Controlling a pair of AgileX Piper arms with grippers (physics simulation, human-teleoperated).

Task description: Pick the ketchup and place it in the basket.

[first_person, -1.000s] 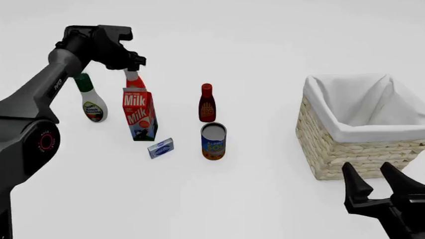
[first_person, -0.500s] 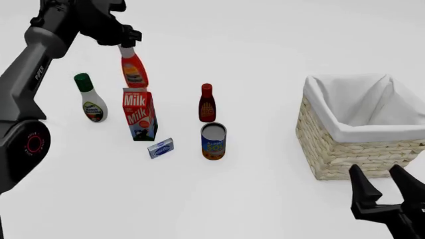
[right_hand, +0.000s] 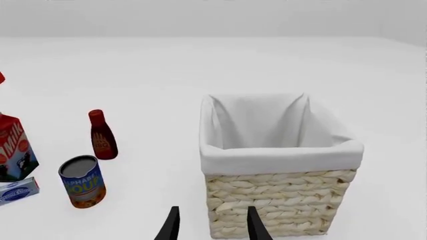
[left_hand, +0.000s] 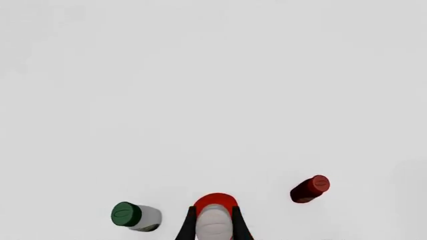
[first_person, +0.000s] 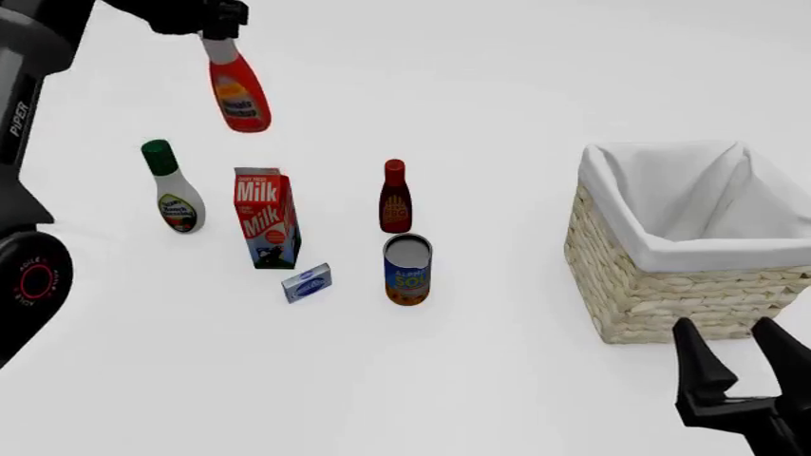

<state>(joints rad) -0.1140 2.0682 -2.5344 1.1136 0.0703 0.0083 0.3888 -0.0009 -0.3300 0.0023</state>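
Left gripper (first_person: 218, 27) clenched on the white cap and neck of the ketchup (first_person: 238, 95). Bottle hangs clear of the table, above and a little left of the milk carton (first_person: 266, 218), body tilted slightly off vertical below the fingers. Left wrist view looks straight down the cap (left_hand: 214, 226), a finger on either side.

Relative to the carton: white bottle with green cap (first_person: 171, 187) to its left, dark sauce bottle (first_person: 394, 197) to its right, soup can (first_person: 407, 269) right and nearer, small blue packet (first_person: 307, 282) just in front. Basket (first_person: 659, 285) well to the right, open, white lining (right_hand: 280, 155) folded over its rim.

Handling, my judgement: squeeze plastic, light, smooth, body likely to yield under pressure. The neck is the stiffest place to hold, but from there the body can swing; carry it slowly.

Right gripper (first_person: 740, 361) sits just in front of the basket, jaws apart, holding nothing.
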